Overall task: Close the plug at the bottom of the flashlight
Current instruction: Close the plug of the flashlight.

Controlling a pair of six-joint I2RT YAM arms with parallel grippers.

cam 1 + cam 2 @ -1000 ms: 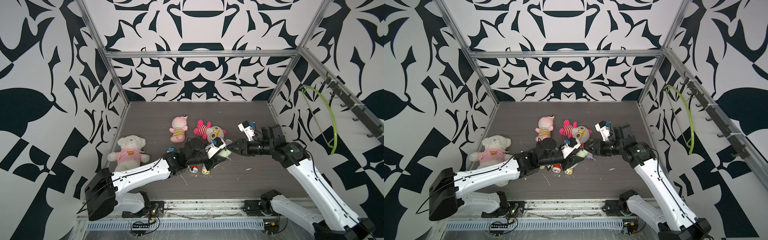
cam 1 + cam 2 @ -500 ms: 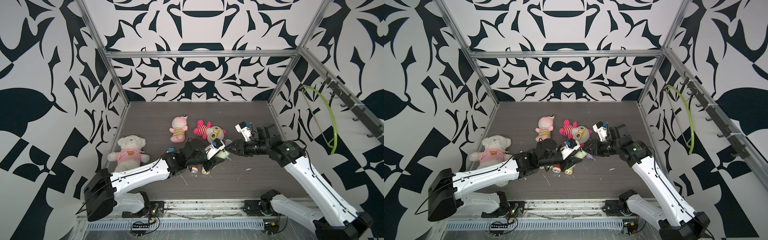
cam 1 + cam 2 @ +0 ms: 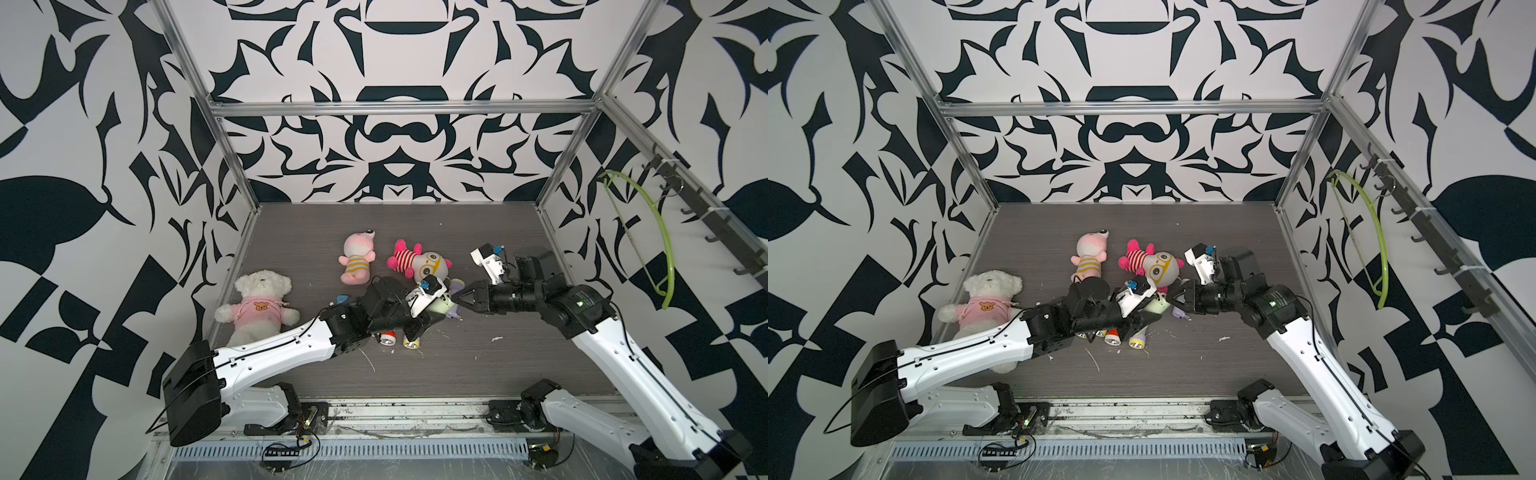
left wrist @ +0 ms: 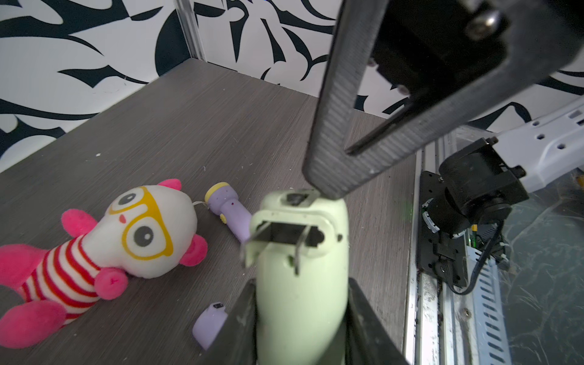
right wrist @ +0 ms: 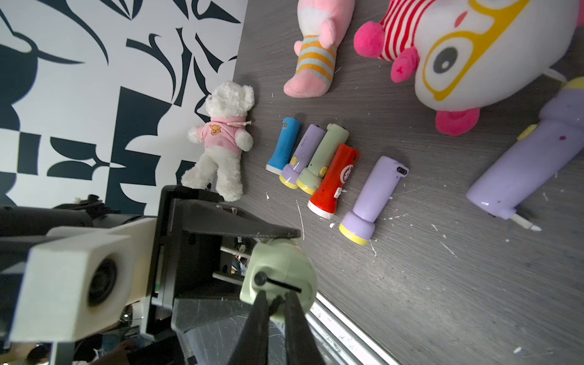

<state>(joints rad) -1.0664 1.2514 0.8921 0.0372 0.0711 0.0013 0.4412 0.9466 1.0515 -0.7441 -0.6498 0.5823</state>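
My left gripper (image 4: 300, 305) is shut on a pale green flashlight (image 4: 301, 284), which it holds above the table with its bottom end toward the right arm. In the left wrist view, the plug (image 4: 278, 241) shows as two metal prongs sticking out of a dark recess near that end. My right gripper (image 5: 276, 303) is shut, and its tips rest against the flashlight's bottom end (image 5: 281, 271). Both top views show the flashlight (image 3: 442, 306) (image 3: 1156, 306) between the left gripper (image 3: 432, 318) and the right gripper (image 3: 455, 298).
Several flashlights (image 5: 319, 164) lie in a row under the left arm. A purple one (image 5: 524, 167) lies apart beside the glasses doll (image 3: 424, 266). A pink plush (image 3: 357, 262) and a white bear (image 3: 259, 307) lie farther left. The metal rail (image 4: 423, 284) marks the table's front edge.
The right gripper's jaws have come together and its tips have moved in against the flashlight's end. The left gripper keeps hold of the flashlight in about the same place.
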